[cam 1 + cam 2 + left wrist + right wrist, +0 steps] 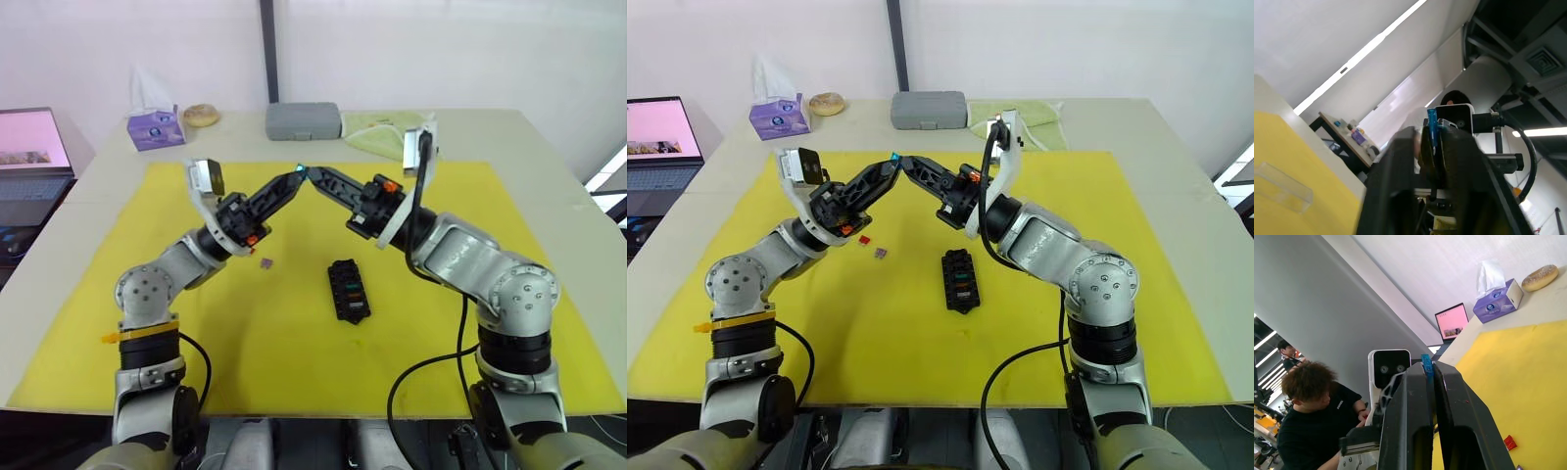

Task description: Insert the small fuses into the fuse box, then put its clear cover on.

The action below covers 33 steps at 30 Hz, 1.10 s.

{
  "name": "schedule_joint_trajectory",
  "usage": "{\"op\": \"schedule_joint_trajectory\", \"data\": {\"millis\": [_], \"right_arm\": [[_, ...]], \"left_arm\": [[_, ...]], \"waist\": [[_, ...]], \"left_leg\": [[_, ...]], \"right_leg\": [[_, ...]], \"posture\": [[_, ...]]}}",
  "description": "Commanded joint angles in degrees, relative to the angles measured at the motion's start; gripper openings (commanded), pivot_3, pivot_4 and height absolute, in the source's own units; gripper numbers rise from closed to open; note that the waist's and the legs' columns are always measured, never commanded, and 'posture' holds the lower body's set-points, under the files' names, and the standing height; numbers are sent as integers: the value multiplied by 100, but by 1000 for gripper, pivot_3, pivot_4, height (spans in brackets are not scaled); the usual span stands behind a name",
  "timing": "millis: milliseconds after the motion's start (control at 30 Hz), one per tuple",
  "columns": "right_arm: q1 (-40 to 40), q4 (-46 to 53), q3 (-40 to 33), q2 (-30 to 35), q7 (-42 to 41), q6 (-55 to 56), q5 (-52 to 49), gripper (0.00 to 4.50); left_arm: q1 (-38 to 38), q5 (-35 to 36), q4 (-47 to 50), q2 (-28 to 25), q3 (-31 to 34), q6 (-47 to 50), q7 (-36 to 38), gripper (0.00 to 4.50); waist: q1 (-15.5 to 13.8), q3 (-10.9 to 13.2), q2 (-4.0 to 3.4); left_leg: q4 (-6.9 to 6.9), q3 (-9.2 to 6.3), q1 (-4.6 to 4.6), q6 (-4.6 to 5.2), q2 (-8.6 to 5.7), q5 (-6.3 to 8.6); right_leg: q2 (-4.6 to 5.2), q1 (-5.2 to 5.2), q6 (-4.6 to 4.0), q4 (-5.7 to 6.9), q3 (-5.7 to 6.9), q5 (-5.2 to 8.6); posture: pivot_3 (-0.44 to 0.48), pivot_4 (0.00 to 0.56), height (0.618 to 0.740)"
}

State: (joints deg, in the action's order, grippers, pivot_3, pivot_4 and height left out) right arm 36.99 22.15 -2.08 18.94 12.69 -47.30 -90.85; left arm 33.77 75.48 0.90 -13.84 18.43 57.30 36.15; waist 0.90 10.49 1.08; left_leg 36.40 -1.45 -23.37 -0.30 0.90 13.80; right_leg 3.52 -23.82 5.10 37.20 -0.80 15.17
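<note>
Both grippers meet tip to tip above the yellow mat (294,362). Between the tips is a small teal fuse (299,169), and my left gripper (294,177) is opening and my right gripper (312,175) is shut on it. It sticks out between the dark fingers in the left wrist view (1432,126) and the right wrist view (1425,363). The black fuse box (348,291) lies on the mat below them with coloured fuses in its slots. A purplish fuse (880,253) and a red fuse (864,242) lie loose to its left. The clear cover (1283,185) rests on the mat.
A grey case (303,120), a green cloth (377,132), a purple tissue box (155,128) and a round bun-like thing (201,115) stand along the table's far side. A laptop (29,162) sits far left. A person (1312,421) sits nearby.
</note>
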Motion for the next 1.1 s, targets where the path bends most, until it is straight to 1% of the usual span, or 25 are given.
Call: {"op": "schedule_joint_trajectory", "data": {"millis": [33,133,200,233,300,367,400,500,567,633,700,800,867,900,1000,1100], "right_arm": [[-26,170,-30,36,-291,23,41,0],[-76,144,-113,141,-599,83,340,0],[-182,205,-197,256,-1108,335,933,0],[-276,236,-205,439,-1589,488,1352,0],[-559,147,-144,1098,-2925,796,2247,0],[-802,-81,-216,1562,-4159,1224,2795,0],[-869,-288,-235,1792,-4867,1292,2875,0],[-961,-835,-106,2210,-6491,1742,3436,0],[-927,-1217,-11,2267,-7095,2016,3820,0],[-945,-1678,316,2378,-7887,2700,4602,0],[-958,-2045,528,2350,-8431,3240,5131,0],[-869,-2493,673,2082,-8851,3818,5546,0],[-806,-2697,767,1928,-9081,4154,5800,0],[-770,-2822,789,1852,-9161,4301,5909,0],[-613,-3213,791,1640,-9293,4604,6143,0],[-459,-3510,785,1486,-9387,4857,6337,0]], "left_arm": [[-58,72,250,-389,-44,157,257,2929],[-182,-108,425,-808,-78,128,442,4474],[-307,-392,627,-1145,-140,4,613,4474],[-396,-559,762,-1373,-147,-80,776,4474],[-630,-932,1079,-2009,-203,-183,1189,4474],[-874,-1434,1346,-2543,-343,-490,1590,4474],[-1018,-1617,1464,-2754,-382,-650,1794,4474],[-1490,-2143,1872,-3244,-500,-1158,2305,4474],[-1795,-2378,2110,-3460,-566,-1431,2603,4474],[-2138,-2507,2353,-3575,-600,-1638,2830,4474],[-2364,-2643,2472,-3561,-647,-1838,2927,4474],[-2623,-2992,2500,-3450,-813,-2239,2987,4474],[-2771,-3056,2539,-3362,-865,-2354,2949,4474],[-2863,-3156,2582,-3354,-920,-2462,2975,4474],[-3112,-3464,2636,-3377,-1057,-2794,3123,4474],[-3183,-3483,2593,-3368,-1074,-2831,3126,4474]], "waist": [[9,0,0],[15,0,0],[3,1,-1],[1,1,-1],[-11,2,-1],[-13,4,-3],[-14,4,-3],[-2,7,-8],[12,8,-9],[17,8,-9],[3,9,-10],[-15,10,-11],[-12,10,-11],[-12,11,-10],[-6,12,-13],[-12,12,-13]], "left_leg": [[-1,0,0,0,0,0],[-8,1,0,0,0,0],[-11,1,-2,0,0,0],[-12,2,-2,0,0,0],[-17,7,-2,0,-1,0],[-20,9,-7,0,-2,0],[-23,15,-7,0,-3,0],[-25,19,-5,0,-1,0],[-26,25,-1,0,3,0],[-26,25,0,0,8,0],[-25,26,0,0,8,0],[-23,28,-2,0,7,0],[-23,28,-2,-1,7,0],[-22,27,-2,-1,7,0],[-23,28,-1,-1,7,-1],[-23,27,0,-4,7,-2]], "right_leg": [[0,-1,0,0,0,0],[-1,-6,-1,0,-2,0],[0,-10,-1,0,-3,0],[-1,-12,-1,-1,-3,1],[0,-11,-1,-9,-5,1],[0,-16,-2,-18,-5,1],[1,-19,-2,-20,-7,1],[2,-18,-20,-21,-10,11],[0,-19,-21,-20,-16,12],[-4,-21,-24,-20,-16,11],[-4,-22,-24,-20,-17,12],[-1,-22,-23,-19,-18,11],[0,-22,-18,-18,-19,8],[0,-22,-5,-18,-19,1],[0,-22,-6,-17,-19,1],[0,-22,-6,-15,-19,1]], "posture": [[0,150,740],[0,150,740],[0,150,740],[0,150,740],[0,150,740],[0,150,740],[0,150,740],[0,150,740],[0,150,740],[0,150,740],[0,150,740],[0,150,740],[0,150,740],[0,150,740],[0,150,740],[0,150,740]]}}
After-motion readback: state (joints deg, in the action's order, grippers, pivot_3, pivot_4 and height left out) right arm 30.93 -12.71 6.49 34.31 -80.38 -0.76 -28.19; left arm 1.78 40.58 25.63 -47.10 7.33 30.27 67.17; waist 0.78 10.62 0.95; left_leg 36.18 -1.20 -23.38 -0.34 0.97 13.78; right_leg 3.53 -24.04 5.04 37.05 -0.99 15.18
